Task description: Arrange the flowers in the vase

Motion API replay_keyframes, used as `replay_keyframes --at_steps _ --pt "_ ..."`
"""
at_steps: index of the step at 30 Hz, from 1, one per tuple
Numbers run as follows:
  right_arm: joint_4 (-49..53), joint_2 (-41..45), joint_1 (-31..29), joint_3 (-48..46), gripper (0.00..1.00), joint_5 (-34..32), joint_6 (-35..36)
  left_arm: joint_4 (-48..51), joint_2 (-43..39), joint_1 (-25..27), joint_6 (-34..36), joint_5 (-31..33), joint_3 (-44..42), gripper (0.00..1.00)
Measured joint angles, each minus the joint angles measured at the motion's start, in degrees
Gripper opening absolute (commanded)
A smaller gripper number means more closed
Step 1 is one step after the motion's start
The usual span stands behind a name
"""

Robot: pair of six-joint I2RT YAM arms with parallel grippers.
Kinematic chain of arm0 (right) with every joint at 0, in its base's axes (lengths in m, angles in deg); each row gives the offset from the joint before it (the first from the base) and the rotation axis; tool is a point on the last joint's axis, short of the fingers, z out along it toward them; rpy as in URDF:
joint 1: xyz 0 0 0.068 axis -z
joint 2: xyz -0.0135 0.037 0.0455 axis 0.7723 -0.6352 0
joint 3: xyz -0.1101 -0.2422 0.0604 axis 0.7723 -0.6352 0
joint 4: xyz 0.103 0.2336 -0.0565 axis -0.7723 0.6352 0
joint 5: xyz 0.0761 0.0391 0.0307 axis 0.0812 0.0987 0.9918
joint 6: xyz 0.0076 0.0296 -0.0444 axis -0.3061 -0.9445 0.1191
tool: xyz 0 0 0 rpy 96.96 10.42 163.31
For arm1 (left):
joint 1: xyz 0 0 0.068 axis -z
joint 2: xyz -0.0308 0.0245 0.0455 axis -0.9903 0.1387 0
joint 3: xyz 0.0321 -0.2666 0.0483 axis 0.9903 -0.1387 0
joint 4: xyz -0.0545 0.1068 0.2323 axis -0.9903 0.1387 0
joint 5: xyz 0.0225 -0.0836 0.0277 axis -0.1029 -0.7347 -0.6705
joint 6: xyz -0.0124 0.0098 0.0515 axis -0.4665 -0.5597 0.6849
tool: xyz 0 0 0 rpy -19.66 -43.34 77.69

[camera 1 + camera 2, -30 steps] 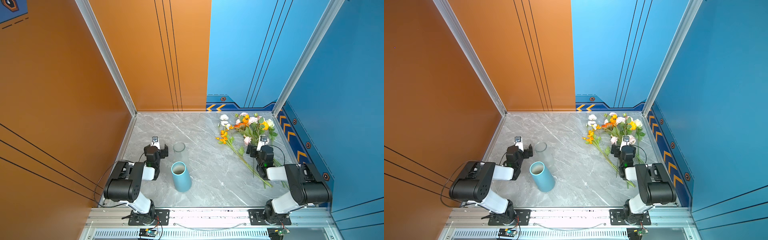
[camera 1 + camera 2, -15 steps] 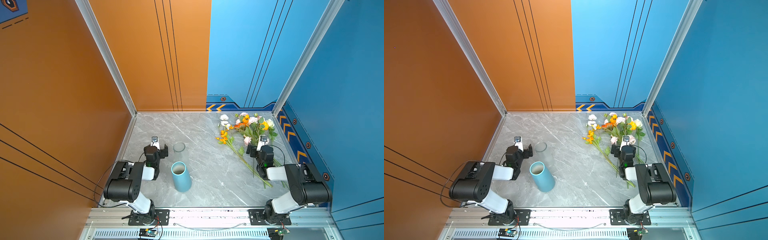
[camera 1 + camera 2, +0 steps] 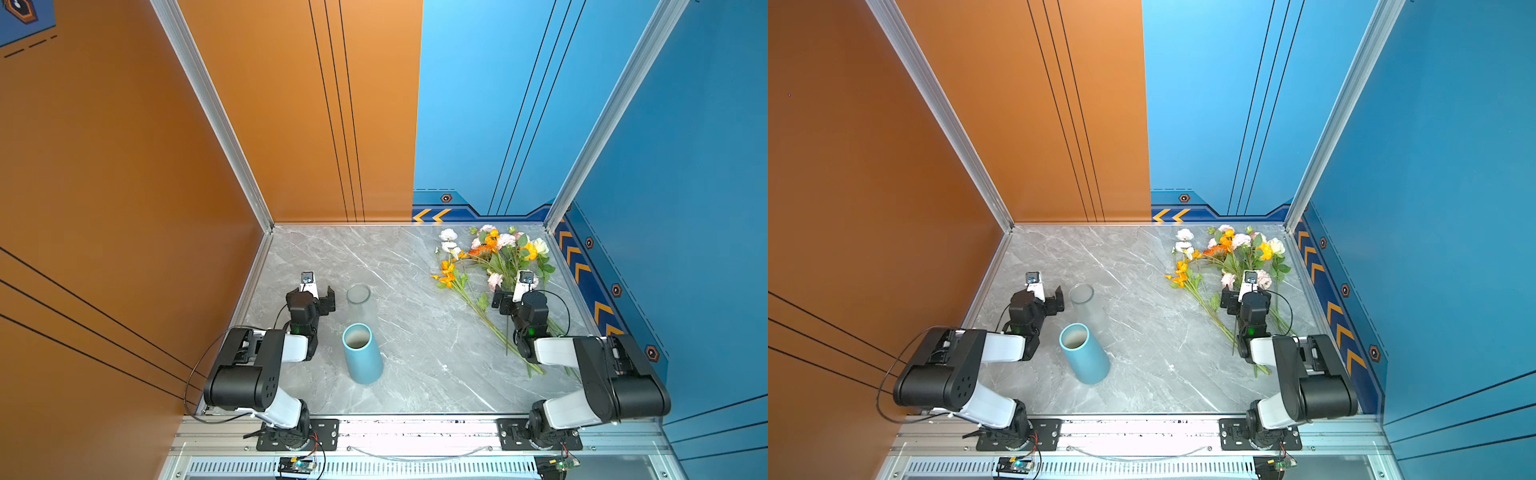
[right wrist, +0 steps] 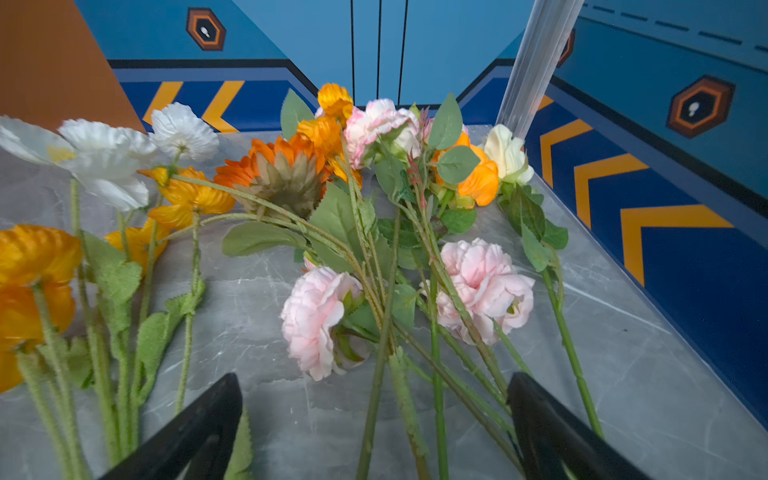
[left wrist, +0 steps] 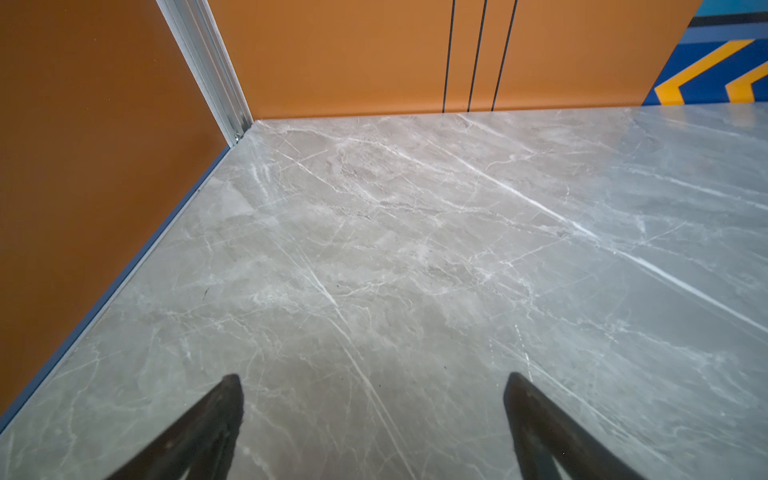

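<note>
Left jaws wide, empty — right jaws likewise, over flowers (image 4: 320, 320) (flat on table (image 4: 253, 299)).

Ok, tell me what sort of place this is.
Probably a purpose-built robot test cell, not a home: a left arm and right arm bolted to an aluminium rail fronting a marble-look tabletop, walled in by an orange panel and blue panel with chevron markings. The flowers look like props.

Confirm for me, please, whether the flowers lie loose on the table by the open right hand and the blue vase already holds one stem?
Not quite: both top views show the blue vase empty, holding no stem. The flowers do lie loose on the table by the open right hand.
</note>
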Motion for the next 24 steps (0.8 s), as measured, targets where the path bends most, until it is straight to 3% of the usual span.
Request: replay_keyframes --at_steps 6,12,19,24 --pt "10.3 13.7 -1.2 1.4 1.0 0.5 -0.6 5.4 -11.1 2.0 -0.5 6.4 -0.3 0.98" --pt "23.7 21.7 -1.6 3.9 1.0 2.4 -3.6 27.5 -21.4 2.5 -5.0 10.1 8.4 0.98" --pt "40.0 24.9 -3.3 12.6 1.0 6.6 -7.8 56.0 -23.9 4.1 -10.8 8.0 24.6 0.98" --pt "46.8 26.2 -7.1 16.3 1.0 9.8 -9.3 71.1 -26.4 10.8 -12.8 3.3 30.8 0.98"
